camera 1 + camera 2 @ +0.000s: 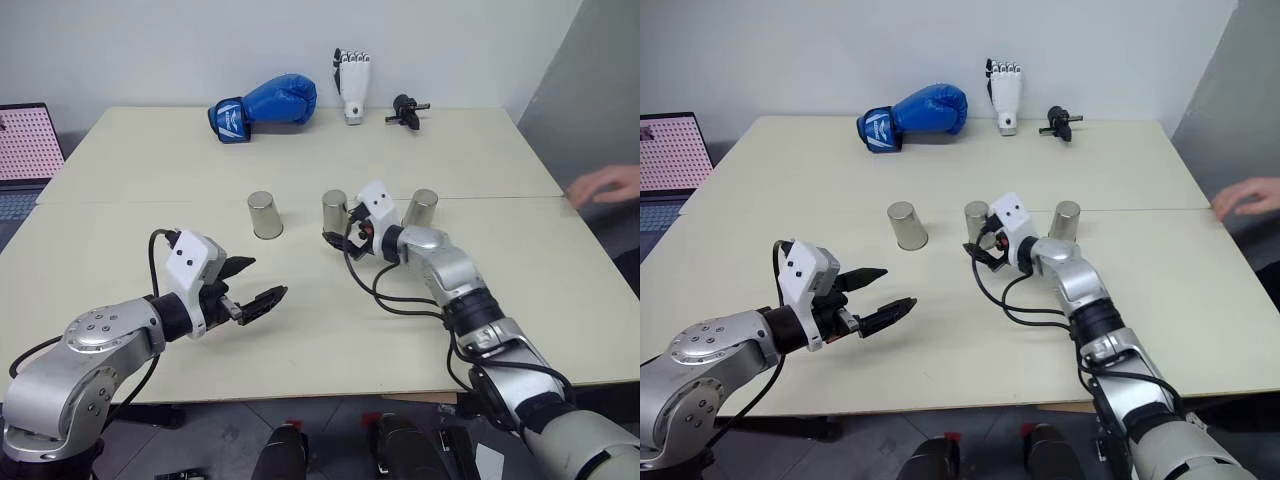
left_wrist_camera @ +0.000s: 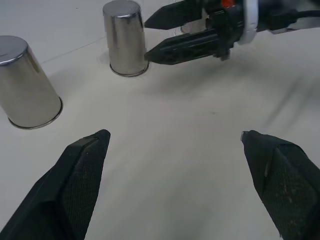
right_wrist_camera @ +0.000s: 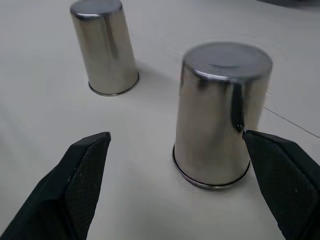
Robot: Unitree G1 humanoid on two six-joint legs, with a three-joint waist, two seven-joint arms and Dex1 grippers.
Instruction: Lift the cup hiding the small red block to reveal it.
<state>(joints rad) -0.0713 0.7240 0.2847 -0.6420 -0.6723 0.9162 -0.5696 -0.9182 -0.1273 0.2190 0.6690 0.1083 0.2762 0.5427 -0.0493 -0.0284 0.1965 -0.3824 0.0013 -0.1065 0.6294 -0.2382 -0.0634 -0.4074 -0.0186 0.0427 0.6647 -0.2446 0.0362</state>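
- Right wrist view: the middle cup stands upside down on the table, a plain shiny silver tumbler that narrows slightly toward its closed top, its rim flat on the surface. It sits just ahead of the right gripper's two black fingers, nearer one of them and touching neither.
- The right gripper is spread wide and holds nothing; in the head views it reaches in low beside the middle cup, its fingertips close to the cup's base.
- Three cups that look the same stand in a row across the middle of the table: the left cup, the middle cup, and the right cup. All are inverted and nothing tells them apart.
- The small red block cannot be seen; which cup covers it cannot be told.
- The right gripper's black fingers cover part of the middle cup in the head views.
- The left gripper hovers over bare table nearer the robot, well apart from the cups, its fingers parted and empty.
- At the table's far edge lie a blue boxing glove, a white robotic hand and a small black part too small to identify.
- A person's hand rests at the table's right edge, blurred and cut off by the frame.
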